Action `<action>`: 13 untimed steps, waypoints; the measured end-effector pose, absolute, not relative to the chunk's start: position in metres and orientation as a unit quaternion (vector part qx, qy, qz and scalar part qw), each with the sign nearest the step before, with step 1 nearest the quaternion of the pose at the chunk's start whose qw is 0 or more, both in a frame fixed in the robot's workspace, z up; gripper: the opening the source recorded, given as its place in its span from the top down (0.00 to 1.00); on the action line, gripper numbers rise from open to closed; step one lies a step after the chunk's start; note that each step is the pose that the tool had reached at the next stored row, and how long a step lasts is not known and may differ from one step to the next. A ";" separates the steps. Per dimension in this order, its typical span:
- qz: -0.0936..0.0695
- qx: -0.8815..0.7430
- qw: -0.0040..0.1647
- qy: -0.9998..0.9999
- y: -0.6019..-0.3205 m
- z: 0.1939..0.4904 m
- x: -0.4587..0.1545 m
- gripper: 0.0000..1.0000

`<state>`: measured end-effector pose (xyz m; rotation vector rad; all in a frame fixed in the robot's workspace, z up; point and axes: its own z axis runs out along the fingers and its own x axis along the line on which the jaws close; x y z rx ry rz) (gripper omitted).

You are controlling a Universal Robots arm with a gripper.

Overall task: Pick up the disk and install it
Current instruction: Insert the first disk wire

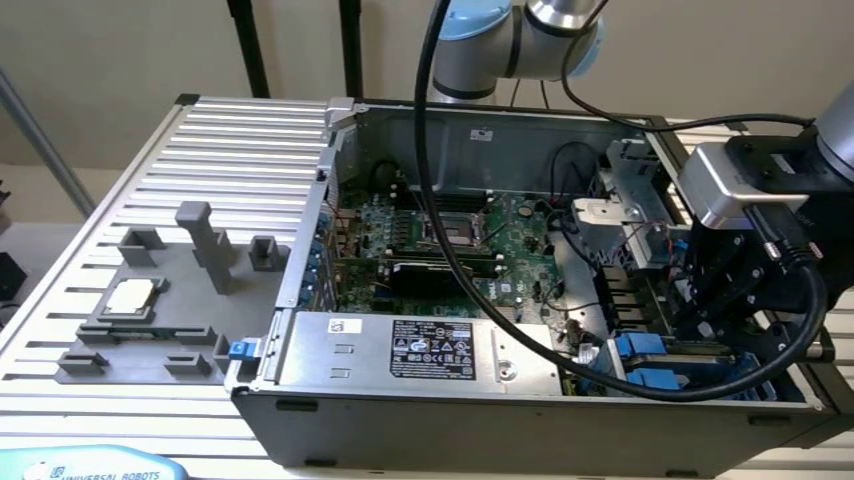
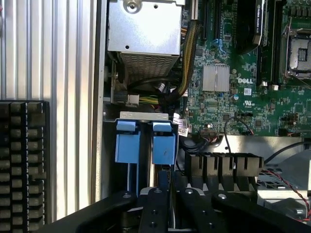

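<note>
- Wrist view: the black metal gripper (image 2: 165, 183) hangs directly over the drive bays in a corner of the open grey steel computer case (image 2: 99, 145). Its jaws are pressed close together, with hardly a slit between them and nothing thick held.
- The disk (image 2: 163, 145) shows end-on as a bright blue plastic frame. It stands upright in the bay slot nearer the green motherboard (image 2: 243, 97). Its silver-grey metal body is hidden beneath the frame.
- The tips of the jaws lie just beside this blue end and are probably touching it; contact cannot be confirmed.
- Long axis: judged to run straight down into the bay, in line with the jaws, so the disk appears largely seated.
- A second blue plastic frame (image 2: 125, 144) stands parallel to it in the slot nearer the case wall.
- Exterior view: a small square silver processor chip (image 1: 130, 295) rests in a grey moulded fixture (image 1: 147, 335) on the ribbed aluminium surface (image 1: 240, 140), well apart from the gripper.
</note>
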<state>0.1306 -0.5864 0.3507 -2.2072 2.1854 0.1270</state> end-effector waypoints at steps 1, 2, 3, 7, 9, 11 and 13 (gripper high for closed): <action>0.041 -0.710 0.016 0.703 -0.586 0.351 0.131 0.82; 0.041 -0.710 0.016 0.703 -0.586 0.351 0.131 0.82; 0.041 -0.710 0.016 0.703 -0.586 0.351 0.131 0.82; 0.041 -0.710 0.016 0.703 -0.586 0.351 0.131 0.82; 0.041 -0.710 0.017 0.703 -0.586 0.354 0.131 0.82; 0.042 -0.710 0.017 0.703 -0.586 0.362 0.131 0.82; 0.042 -0.710 0.018 0.703 -0.586 0.371 0.132 0.82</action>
